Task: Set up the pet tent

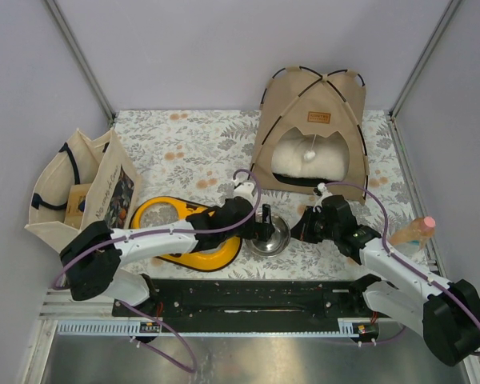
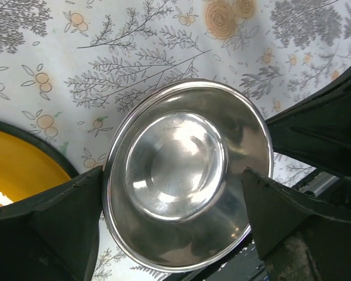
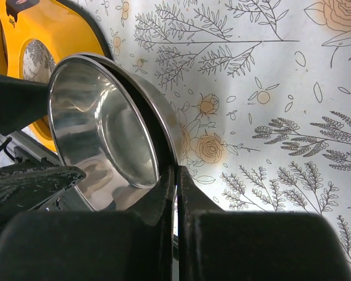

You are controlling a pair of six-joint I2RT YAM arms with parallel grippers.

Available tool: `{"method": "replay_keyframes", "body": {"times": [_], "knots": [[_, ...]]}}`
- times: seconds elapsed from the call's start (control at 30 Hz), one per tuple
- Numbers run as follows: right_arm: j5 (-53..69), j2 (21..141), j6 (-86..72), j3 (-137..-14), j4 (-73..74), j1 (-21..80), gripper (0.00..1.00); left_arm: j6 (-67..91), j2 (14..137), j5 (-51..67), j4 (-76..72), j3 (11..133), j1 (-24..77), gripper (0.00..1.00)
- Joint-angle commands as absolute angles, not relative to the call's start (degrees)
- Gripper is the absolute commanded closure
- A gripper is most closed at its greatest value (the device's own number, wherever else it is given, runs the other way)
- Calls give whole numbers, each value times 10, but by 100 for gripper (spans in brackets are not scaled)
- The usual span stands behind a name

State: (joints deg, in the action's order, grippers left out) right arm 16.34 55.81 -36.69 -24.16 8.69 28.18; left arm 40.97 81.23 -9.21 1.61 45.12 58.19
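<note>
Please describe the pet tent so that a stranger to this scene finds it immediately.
At the back of the flowered table stands the pet tent, tan canvas over thin black poles. Unlike the cream tote bag at the left, it shelters a white cushion.

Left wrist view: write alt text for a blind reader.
A shiny steel bowl fills the centre, flanked by the left arm's two black fingers, spread wide. Beneath lies a floral-printed table cover, with a yellow object at the left edge.

Tan pet tent [image 1: 292, 100], black poles, white cushion [image 1: 292, 160] inside. Mirror-silver bowl [image 2: 187, 175], yellow holder [image 2: 14, 170] - tablecloth [image 1: 200, 144] white, printed with grey leaves and orange roses.
</note>
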Motion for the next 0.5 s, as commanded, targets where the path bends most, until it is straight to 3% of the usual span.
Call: {"method": "replay_keyframes", "body": {"times": [0.0,0.23,0.47], "knots": [[153,559,-370,-238,72,288,100,390,813,-202,89,506,611,1],[149,553,-373,-236,76,288,100,442,837,-279,147,510,615,1],[152,559,-378,-222,66,288,100,401,806,-236,85,502,641,1]]}}
